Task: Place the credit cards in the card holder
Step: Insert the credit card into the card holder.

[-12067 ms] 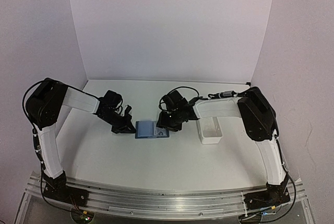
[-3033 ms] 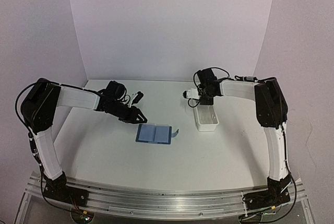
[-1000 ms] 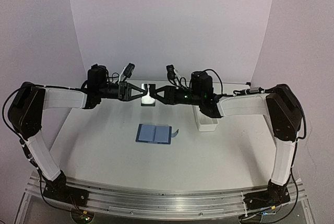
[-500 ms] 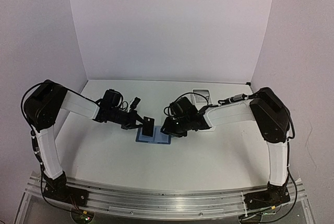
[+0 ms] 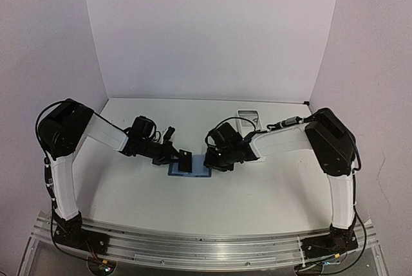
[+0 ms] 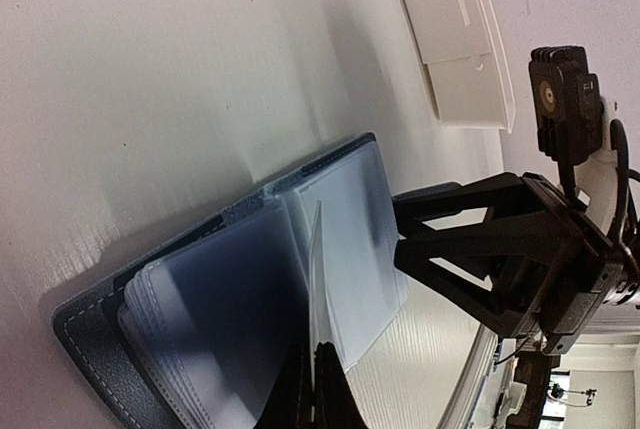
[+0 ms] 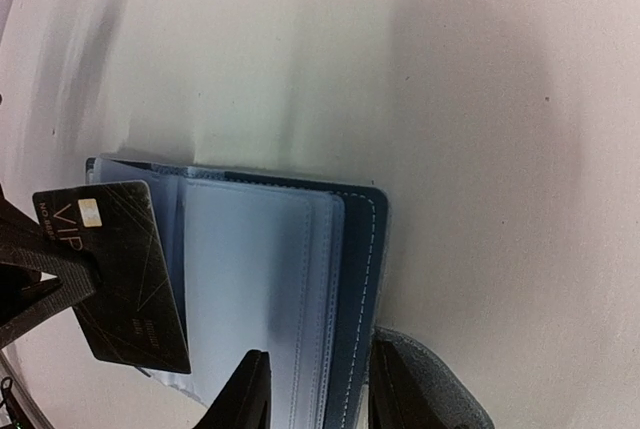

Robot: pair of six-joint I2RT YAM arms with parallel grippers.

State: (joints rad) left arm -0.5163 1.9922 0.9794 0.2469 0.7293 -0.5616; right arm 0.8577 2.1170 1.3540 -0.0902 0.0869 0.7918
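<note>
The blue card holder [image 5: 196,168] lies open on the table, its clear pockets up. My left gripper [image 5: 179,157] is shut on a credit card [image 5: 185,161] and holds it on edge over the holder's left half. In the left wrist view the card [image 6: 317,279] stands edge-on over the pockets [image 6: 220,299]. In the right wrist view the card [image 7: 120,269] shows a dark face with "VIP". My right gripper [image 7: 320,389] is open. Its jaws straddle the right edge of the holder [image 7: 260,279], beside the strap [image 7: 440,404].
The long white tray [image 5: 246,116] stands behind my right arm at the back right; it also shows in the left wrist view [image 6: 450,29]. Both arms meet over the card holder at the table's middle.
One second ago both grippers held the card in the air at the back. Since then both have come down to the holder, the left still holding the card, the right now open at the holder's right edge.
</note>
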